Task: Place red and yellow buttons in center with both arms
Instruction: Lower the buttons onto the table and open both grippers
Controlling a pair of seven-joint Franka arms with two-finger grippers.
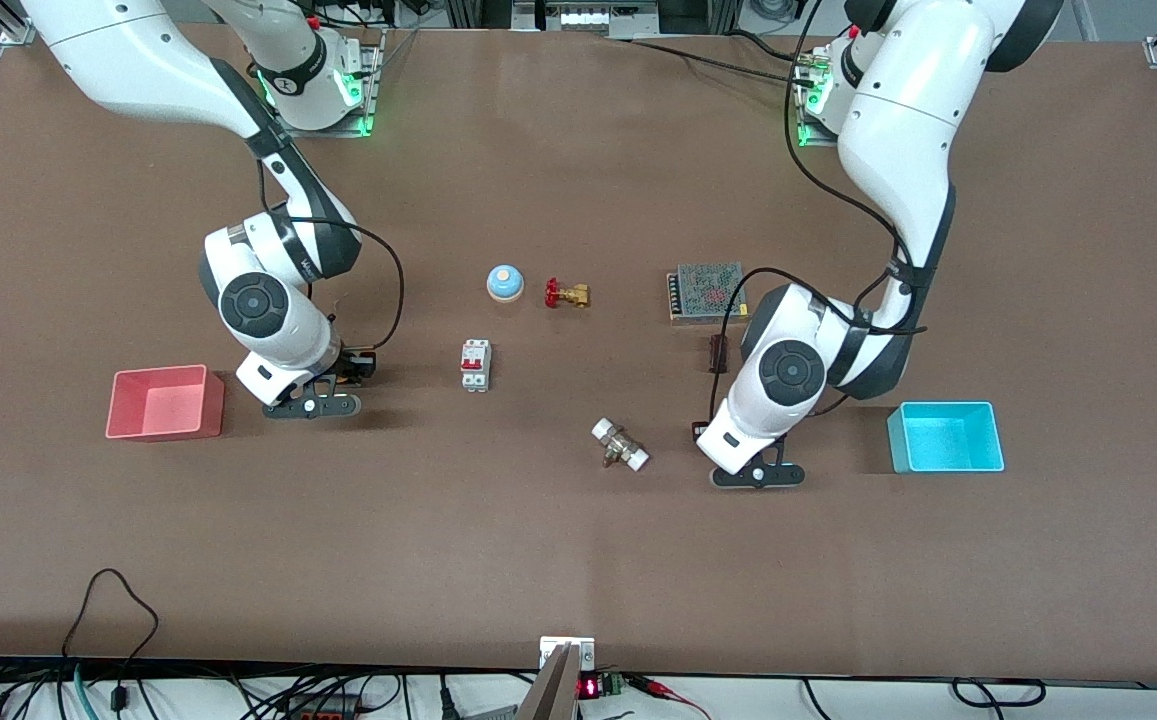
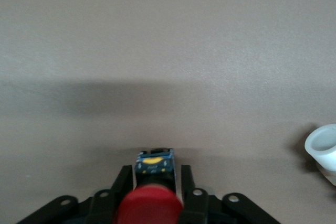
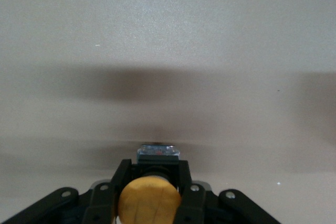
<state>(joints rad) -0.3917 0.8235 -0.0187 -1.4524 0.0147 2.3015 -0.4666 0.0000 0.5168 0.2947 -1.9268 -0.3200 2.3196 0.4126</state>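
I see two open trays on the brown table (image 1: 578,560). The pink tray (image 1: 166,402) sits at the right arm's end and holds nothing that shows. The cyan tray (image 1: 945,437) sits at the left arm's end, also with only its bare floor showing.

My left gripper (image 2: 155,179) is low over the table, between the cyan tray and a white-capped fitting (image 1: 620,445). Its fingers (image 2: 124,179) are opening around the black base of the red button (image 2: 149,207). A small yellow mark sits on that base, with tiny writing under it that I cannot read. In the front view the gripper (image 1: 700,432) is mostly hidden under the wrist, and the button cannot be seen there. One white end of the fitting (image 2: 323,148) shows at the edge of the left wrist view.

My right gripper (image 3: 155,174) is low over the table, just beside the pink tray, toward the middle. Its fingers (image 3: 123,174) are pinching the base of the yellow button (image 3: 149,202). In the front view I see the gripper and wrist plainly.

In the middle stand a white breaker (image 1: 476,365) with red switches, a blue bell (image 1: 505,283), a brass valve (image 1: 567,294) with a red handwheel, and a meshed metal box (image 1: 706,293). The right arm's wrist band carries white lettering that I cannot make out.
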